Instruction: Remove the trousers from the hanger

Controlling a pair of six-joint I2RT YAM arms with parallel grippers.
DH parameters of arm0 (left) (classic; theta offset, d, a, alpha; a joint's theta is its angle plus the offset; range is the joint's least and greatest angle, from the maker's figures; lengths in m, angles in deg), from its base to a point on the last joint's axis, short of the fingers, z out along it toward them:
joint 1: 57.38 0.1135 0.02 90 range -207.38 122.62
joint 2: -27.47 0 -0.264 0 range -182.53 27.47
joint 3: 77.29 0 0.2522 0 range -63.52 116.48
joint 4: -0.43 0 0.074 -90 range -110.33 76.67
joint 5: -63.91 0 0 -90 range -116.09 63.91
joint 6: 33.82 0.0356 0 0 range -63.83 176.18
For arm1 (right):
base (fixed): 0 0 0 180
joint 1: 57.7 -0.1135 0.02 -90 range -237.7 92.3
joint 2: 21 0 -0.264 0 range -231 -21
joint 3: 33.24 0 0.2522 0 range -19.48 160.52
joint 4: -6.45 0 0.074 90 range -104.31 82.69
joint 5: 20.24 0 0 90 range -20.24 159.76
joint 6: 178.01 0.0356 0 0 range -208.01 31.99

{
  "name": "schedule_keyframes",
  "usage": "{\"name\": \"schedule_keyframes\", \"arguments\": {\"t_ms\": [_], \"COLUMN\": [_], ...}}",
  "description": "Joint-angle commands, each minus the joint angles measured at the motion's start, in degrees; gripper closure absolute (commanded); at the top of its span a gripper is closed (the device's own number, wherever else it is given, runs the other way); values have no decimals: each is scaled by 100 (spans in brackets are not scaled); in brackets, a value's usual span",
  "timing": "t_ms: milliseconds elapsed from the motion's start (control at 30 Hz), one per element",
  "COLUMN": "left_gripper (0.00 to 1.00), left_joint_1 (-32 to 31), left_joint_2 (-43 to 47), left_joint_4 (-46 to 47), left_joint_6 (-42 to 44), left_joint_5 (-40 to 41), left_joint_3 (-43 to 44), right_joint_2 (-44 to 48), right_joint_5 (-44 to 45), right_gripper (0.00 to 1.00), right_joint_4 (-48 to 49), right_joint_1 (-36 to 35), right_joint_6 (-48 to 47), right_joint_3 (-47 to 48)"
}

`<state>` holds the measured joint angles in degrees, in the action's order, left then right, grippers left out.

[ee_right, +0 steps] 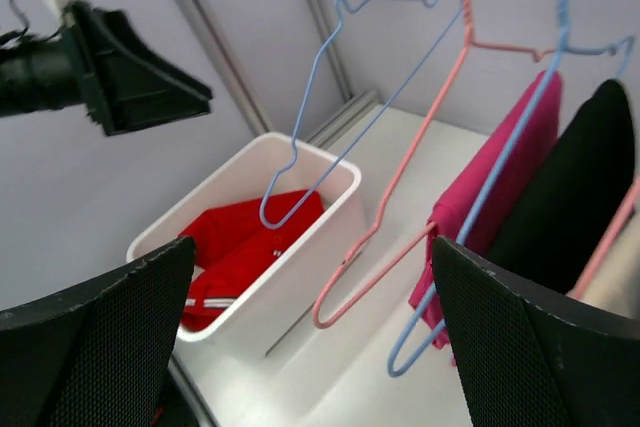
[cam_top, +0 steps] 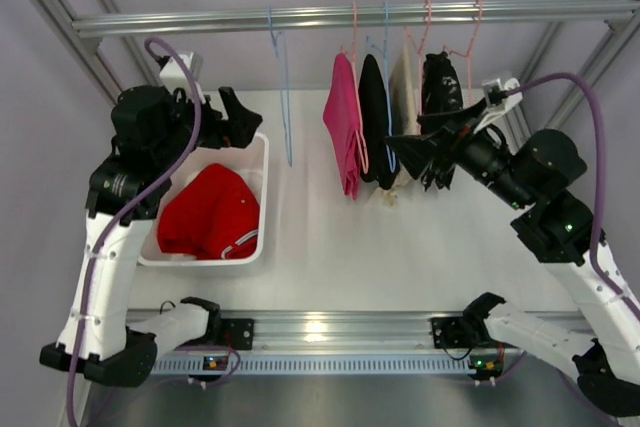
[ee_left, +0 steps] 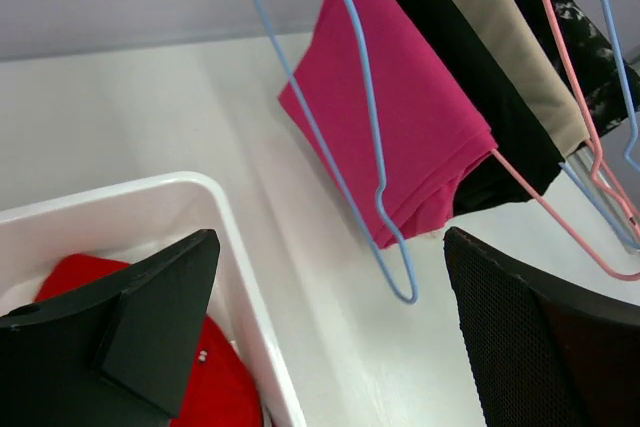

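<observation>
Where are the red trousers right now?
In the top view, the trousers lie in the white bin on the left, near the left gripper; the bare blue hanger hangs from the rail just right of the bin.

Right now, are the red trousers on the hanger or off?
Off. The trousers lie in the white bin; the blue hanger hangs bare.
</observation>
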<state>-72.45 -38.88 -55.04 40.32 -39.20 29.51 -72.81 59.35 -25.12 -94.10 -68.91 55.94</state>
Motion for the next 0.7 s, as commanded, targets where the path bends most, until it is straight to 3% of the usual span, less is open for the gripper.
{"name": "schedule_keyframes", "arguments": {"t_ms": [0,233,367,667], "left_gripper": [1,1,1,1], "left_joint_1": [22,180,233,382], "left_joint_2": [403,1422,2010,2732], "left_joint_4": [-152,-293,-363,-250], "left_joint_6": [741,1910,2218,2500], "left_joint_5": [824,2293,2611,2963], "left_joint_3": [-119,-874,-1330,-1912], "right_joint_2": [495,1401,1963,3177], "right_joint_5": [223,935,1340,1068], "right_gripper": [1,1,1,0], "right_joint_4": [-153,-408,-435,-276], "right_joint_1": [387,1337,1872,2884], "right_joint_6": [-142,-362,-722,-916], "right_joint_3": [-88,-738,-1379,-2242]}}
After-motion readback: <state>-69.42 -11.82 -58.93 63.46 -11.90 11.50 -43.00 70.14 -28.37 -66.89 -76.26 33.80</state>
